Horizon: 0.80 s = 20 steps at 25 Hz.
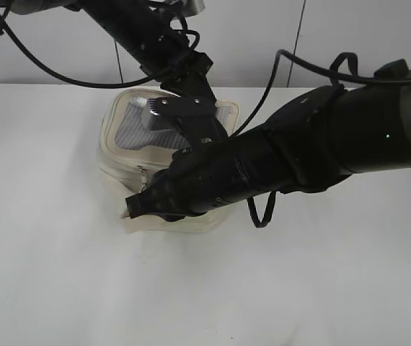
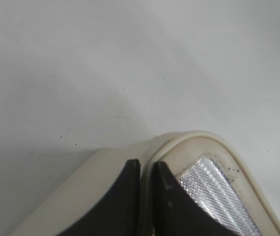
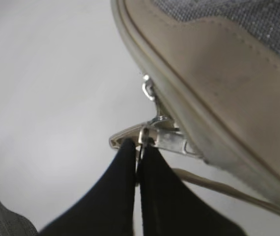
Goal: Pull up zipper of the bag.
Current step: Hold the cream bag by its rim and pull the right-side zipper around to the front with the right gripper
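Observation:
The cream-white bag [image 1: 119,155] stands on the white table, its grey mesh top [image 1: 135,122] facing up. My left gripper [image 2: 146,167] is shut on the bag's top rim [image 2: 191,140] at the back; a silvery mesh corner [image 2: 213,187] lies beside its right finger. My right gripper [image 3: 138,147] is shut on a silver ring pull [image 3: 142,136] of the zipper, at the bag's near corner. A second silver pull [image 3: 150,91] hangs just above it on the zip track [image 3: 179,110]. In the exterior view the right gripper [image 1: 130,207] reaches across to the bag's front left corner.
The white table [image 1: 61,274] spreads around the bag. A grey wall stands behind it. Black cables [image 1: 267,209] hang from the right arm near the bag. A thin cream cord [image 3: 218,187] runs under the bag's edge.

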Available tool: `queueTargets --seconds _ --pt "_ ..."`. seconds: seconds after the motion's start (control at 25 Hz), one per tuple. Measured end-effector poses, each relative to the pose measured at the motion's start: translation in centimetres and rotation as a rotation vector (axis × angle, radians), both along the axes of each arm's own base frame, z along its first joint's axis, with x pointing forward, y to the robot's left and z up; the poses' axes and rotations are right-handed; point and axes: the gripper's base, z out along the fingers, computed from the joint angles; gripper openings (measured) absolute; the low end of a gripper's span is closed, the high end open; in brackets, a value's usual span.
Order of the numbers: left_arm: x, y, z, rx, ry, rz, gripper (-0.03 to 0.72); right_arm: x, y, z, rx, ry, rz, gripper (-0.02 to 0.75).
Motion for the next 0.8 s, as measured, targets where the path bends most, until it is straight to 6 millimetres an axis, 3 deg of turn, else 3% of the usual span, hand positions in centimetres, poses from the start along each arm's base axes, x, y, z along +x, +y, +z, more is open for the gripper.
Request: queueTargets --seconds 0.08,0.24,0.32,0.48,0.6,0.8 --pt "0.0 0.0 0.0 -0.003 0.001 0.007 0.082 -0.2 0.1 0.0 0.003 0.02 0.008 0.046" --pt "0.7 0.3 0.3 -0.039 -0.01 0.068 0.274 -1.9 0.2 0.6 0.005 0.113 0.111 0.293" --pt "1.0 0.9 0.3 -0.045 0.0 0.084 0.318 -2.8 -1.0 1.2 -0.033 0.159 0.124 0.364" --pt "1.2 2.8 2.2 -0.064 -0.023 0.125 0.302 -3.0 -5.9 2.6 -0.097 0.195 -0.005 0.4" --pt "0.2 4.2 4.2 -0.064 -0.051 0.152 0.285 -3.6 -9.4 4.7 -0.073 0.209 -0.062 0.403" --pt "-5.5 6.7 7.5 -0.039 -0.105 0.197 0.276 -5.6 -13.3 8.9 -0.027 0.241 -0.042 0.403"
